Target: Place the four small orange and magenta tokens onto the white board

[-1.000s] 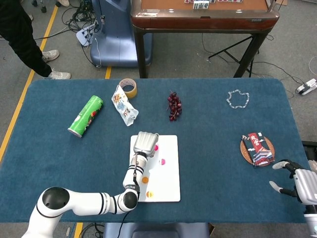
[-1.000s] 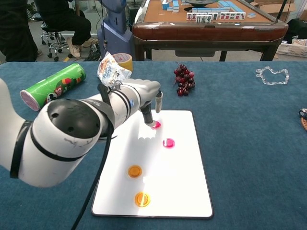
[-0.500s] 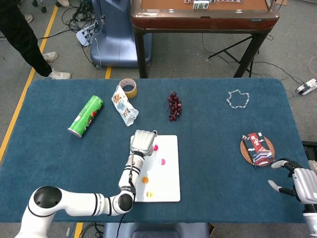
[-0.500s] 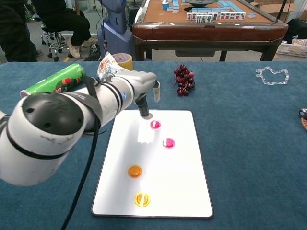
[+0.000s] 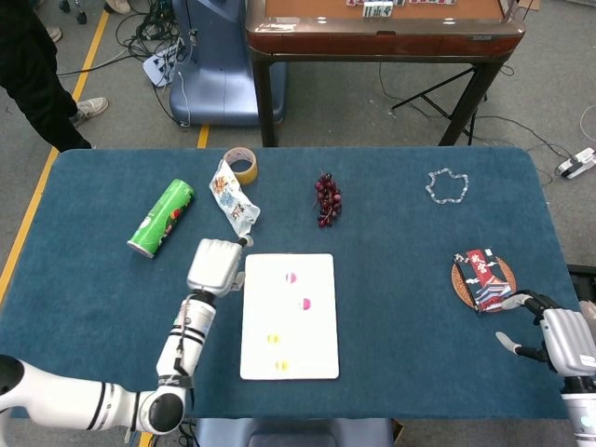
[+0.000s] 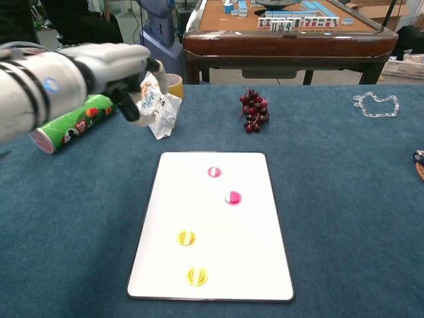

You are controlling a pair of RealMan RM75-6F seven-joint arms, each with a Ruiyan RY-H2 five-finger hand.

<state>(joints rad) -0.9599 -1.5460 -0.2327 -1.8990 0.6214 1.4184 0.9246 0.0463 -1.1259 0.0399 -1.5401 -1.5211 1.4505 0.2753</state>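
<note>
Four tokens were seen on the white board (image 5: pixel 317 358) at the frame centre: two magenta tokens (image 6: pixel 232 197) above, two orange tokens (image 6: pixel 187 238) below. The left hand (image 5: pixel 214 266) was held just left of the board, fingers curled, nothing in it. The right hand (image 5: pixel 549 333), lower right, was spread and empty. A green can (image 5: pixel 162 217), a snack packet (image 5: pixel 233 197) and grapes (image 5: pixel 328 198) were lying on the blue surface (image 5: pixel 419 279) above the board.

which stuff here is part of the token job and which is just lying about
Job: white board; two magenta tokens; two orange tokens.

Lying about: green can; snack packet; tape roll; grapes; clear chain; coaster with card pack.
</note>
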